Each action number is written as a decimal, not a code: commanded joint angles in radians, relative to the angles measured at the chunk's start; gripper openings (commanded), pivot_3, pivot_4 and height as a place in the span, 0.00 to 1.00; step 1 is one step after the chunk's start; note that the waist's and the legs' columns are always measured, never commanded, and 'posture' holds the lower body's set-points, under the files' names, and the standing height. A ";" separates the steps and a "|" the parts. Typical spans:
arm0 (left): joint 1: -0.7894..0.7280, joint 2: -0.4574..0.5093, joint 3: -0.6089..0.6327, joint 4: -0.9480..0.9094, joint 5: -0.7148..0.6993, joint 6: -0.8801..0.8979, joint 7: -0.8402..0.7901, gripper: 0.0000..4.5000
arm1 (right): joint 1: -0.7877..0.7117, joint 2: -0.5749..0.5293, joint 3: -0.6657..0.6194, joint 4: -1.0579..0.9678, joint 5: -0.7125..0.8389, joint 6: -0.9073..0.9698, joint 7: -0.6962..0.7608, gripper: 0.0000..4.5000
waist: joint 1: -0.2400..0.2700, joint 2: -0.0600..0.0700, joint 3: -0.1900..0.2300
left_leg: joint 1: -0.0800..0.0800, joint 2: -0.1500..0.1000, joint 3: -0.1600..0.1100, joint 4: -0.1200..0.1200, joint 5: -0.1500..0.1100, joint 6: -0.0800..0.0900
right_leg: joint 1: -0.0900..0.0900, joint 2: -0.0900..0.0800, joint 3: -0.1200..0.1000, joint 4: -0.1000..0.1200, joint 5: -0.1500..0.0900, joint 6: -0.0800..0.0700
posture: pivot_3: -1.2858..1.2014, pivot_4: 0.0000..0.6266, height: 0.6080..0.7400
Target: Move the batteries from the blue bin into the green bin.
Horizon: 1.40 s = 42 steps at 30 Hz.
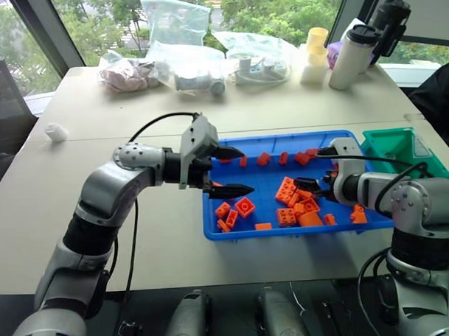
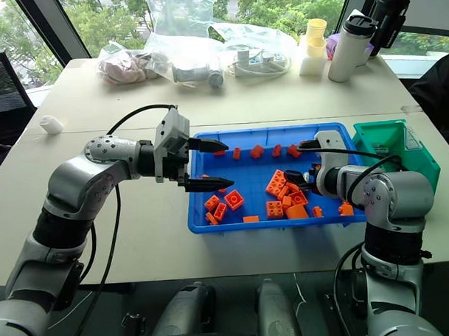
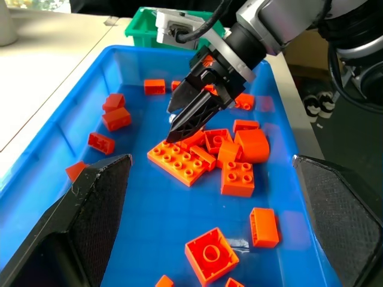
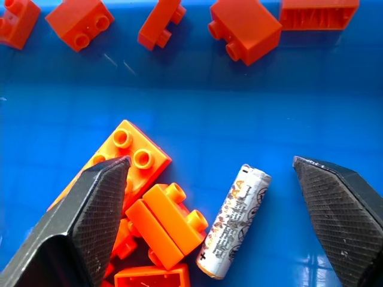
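Two black-fingered grippers reach over the wide, shallow, bright blue plastic tray [image 1: 234,230] in the left eye view: the left gripper [image 1: 230,171] hangs above the tray's left end with its fingers spread wide and nothing between them, and the right gripper [image 1: 318,170] points down into the heap of orange plastic building bricks [image 1: 298,202] at mid-tray, its fingers also apart and empty. The small, deeper teal-green plastic bin [image 1: 401,148] stands just beside the tray's far right corner. From the right eye view the same layout shows, with the left gripper over the tray's near-left part and the green bin touching or almost touching the tray's rim; no battery can be made out from the head views among the bricks. Looking along the left gripper's wide-open fingers, the left wrist view shows the right gripper's tips lowered to the flat orange plate at the edge of the brick pile. What the right wrist view adds is one white printed battery [image 4: 234,222] lying flat on the blue floor between the right gripper's parted fingers, untouched by either, just beside a small orange brick [image 4: 166,223]; its long axis runs slantwise, roughly along the direction that gripper points.
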 commanded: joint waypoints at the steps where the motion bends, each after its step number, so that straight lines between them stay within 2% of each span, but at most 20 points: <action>1: 0.002 0.005 0.009 -0.034 0.001 -0.006 0.002 1.00 | 0.010 0.015 -0.002 -0.045 -0.033 0.008 -0.049 0.99 | -0.002 0.000 0.000 | 0.000 0.000 0.000 0.000 0.000 0.000 | 0.000 0.000 0.000 0.000 0.000 0.000 | 0.52 0.24 1.00; 8: 0.000 0.022 -0.014 -0.038 0.015 -0.007 -0.022 1.00 | 0.009 0.102 -0.047 -0.050 -0.073 0.008 -0.125 0.99 | -0.004 0.000 0.000 | 0.000 0.000 0.000 0.000 0.000 0.000 | 0.000 0.001 0.000 0.001 0.000 0.000 | 0.52 0.24 1.00; 11: 0.001 0.065 -0.048 -0.054 0.032 0.008 -0.055 1.00 | 0.017 0.131 -0.052 -0.057 -0.087 0.008 -0.155 0.99 | -0.004 0.000 0.000 | 0.001 0.000 0.000 0.000 0.000 0.000 | 0.000 0.001 0.000 0.001 0.000 0.000 | 0.52 0.24 1.00; 20: -0.004 0.088 -0.078 -0.040 0.099 -0.027 -0.057 1.00 | 0.050 0.142 -0.036 -0.099 -0.063 0.008 -0.191 0.99 | -0.003 0.000 0.000 | 0.001 0.000 0.000 0.000 0.000 0.000 | 0.000 0.001 0.000 0.000 0.000 0.000 | 0.52 0.24 1.00; 25: -0.004 0.083 -0.077 -0.039 0.106 -0.032 -0.055 1.00 | 0.068 0.141 -0.025 -0.121 -0.040 0.008 -0.207 0.52 | -0.005 0.000 0.000 | 0.001 0.000 0.000 0.000 0.000 0.000 | 0.000 0.001 0.000 0.001 0.000 0.000 | 0.52 0.24 1.00; 29: -0.003 0.076 -0.075 -0.039 0.111 -0.034 -0.052 1.00 | 0.065 0.149 -0.025 -0.119 -0.030 0.008 -0.220 0.07 | -0.005 0.000 0.000 | 0.001 0.000 0.000 0.000 0.000 0.000 | 0.000 0.001 0.000 0.001 0.000 0.000 | 0.52 0.24 1.00; 39: -0.013 0.074 -0.078 -0.022 0.125 -0.041 -0.055 1.00 | -0.021 0.105 -0.062 -0.105 -0.012 0.008 -0.221 0.07 | -0.005 0.000 0.000 | 0.001 0.000 0.000 0.000 0.000 0.000 | 0.000 0.001 0.000 0.001 0.000 0.000 | 0.52 0.24 1.00; 42: -0.032 0.021 -0.021 0.015 0.096 -0.064 -0.021 1.00 | -0.108 0.069 -0.120 -0.107 -0.003 0.008 -0.179 0.07 | -0.004 0.000 0.000 | 0.001 0.000 0.000 0.000 0.000 0.000 | 0.000 0.001 0.000 0.001 0.000 0.000 | 0.52 0.24 1.00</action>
